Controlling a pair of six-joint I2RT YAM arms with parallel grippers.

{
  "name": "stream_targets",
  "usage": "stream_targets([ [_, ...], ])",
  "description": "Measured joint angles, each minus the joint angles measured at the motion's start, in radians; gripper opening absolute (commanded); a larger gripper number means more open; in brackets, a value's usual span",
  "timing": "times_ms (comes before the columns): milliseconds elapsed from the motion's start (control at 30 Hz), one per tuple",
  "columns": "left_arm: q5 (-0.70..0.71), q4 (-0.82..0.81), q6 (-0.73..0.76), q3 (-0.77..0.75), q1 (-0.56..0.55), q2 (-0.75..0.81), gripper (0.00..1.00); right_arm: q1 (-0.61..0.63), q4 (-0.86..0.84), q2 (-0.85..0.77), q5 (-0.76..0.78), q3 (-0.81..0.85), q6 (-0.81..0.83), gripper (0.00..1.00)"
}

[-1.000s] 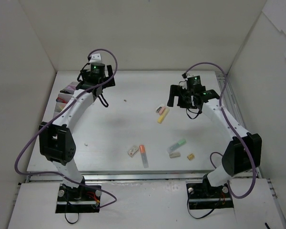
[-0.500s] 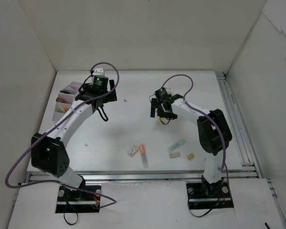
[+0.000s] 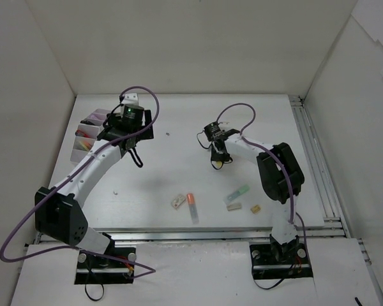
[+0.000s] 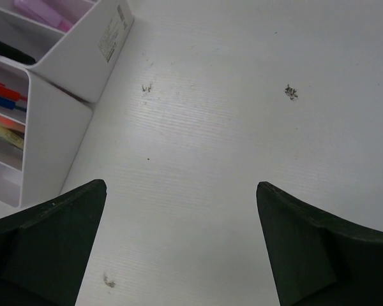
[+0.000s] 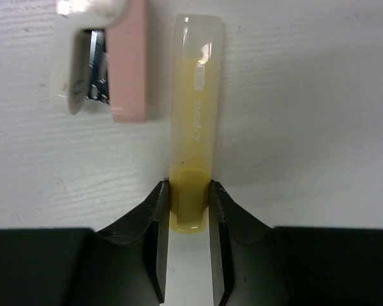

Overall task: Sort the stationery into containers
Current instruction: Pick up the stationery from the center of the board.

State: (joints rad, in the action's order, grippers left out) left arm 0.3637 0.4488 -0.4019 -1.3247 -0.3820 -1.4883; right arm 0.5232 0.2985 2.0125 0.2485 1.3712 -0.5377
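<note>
A yellow highlighter [image 5: 195,115] lies flat on the white table, and my right gripper [image 5: 189,191] is shut on its near end, a finger pressed to each side. In the top view that gripper [image 3: 216,157] is low at mid-table, hiding most of the highlighter [image 3: 217,164]. A pink-and-white item [image 5: 124,57] lies just left of the highlighter. My left gripper [image 4: 182,191] hangs open over bare table, nothing between its fingers, beside the white organiser [image 4: 57,70] at the far left [image 3: 83,137]. Pink items, red and blue pens and a yellow highlighter show inside its compartments.
Near the front edge lie a small white item [image 3: 177,202], an orange-capped marker [image 3: 192,206], a green highlighter [image 3: 237,192], a whitish eraser [image 3: 234,206] and a small tan eraser [image 3: 255,208]. White walls enclose the table on three sides.
My right arm swung left and down onto the yellow highlighter, and its jaws closed from wide open onto it. The left arm shifted only slightly beside the organiser.
</note>
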Motion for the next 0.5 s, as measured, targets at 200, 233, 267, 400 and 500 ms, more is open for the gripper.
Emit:
stream_targets([
  [200, -0.075, -0.11, 0.196, 0.071, -0.03, 0.061, 0.99, -0.027, 0.089, -0.078, -0.086, -0.031, 0.086, 0.05],
  [233, -0.113, -0.127, 0.243, 0.084, -0.039, 0.073, 0.99, -0.039, 0.115, -0.1, -0.127, -0.031, 0.108, 0.05],
  [267, -0.167, -0.141, 0.291, 0.095, -0.045, 0.084, 1.0, -0.056, 0.145, -0.129, -0.179, -0.031, 0.138, 0.05],
  [400, -0.434, -0.144, 0.513, 0.087, -0.091, 0.095, 0.99, -0.14, 0.322, -0.224, -0.416, 0.024, 0.254, 0.06],
  [500, -0.64, -0.09, 0.69, 0.043, -0.148, 0.079, 1.0, -0.204, 0.436, -0.251, -0.648, 0.092, 0.332, 0.05],
])
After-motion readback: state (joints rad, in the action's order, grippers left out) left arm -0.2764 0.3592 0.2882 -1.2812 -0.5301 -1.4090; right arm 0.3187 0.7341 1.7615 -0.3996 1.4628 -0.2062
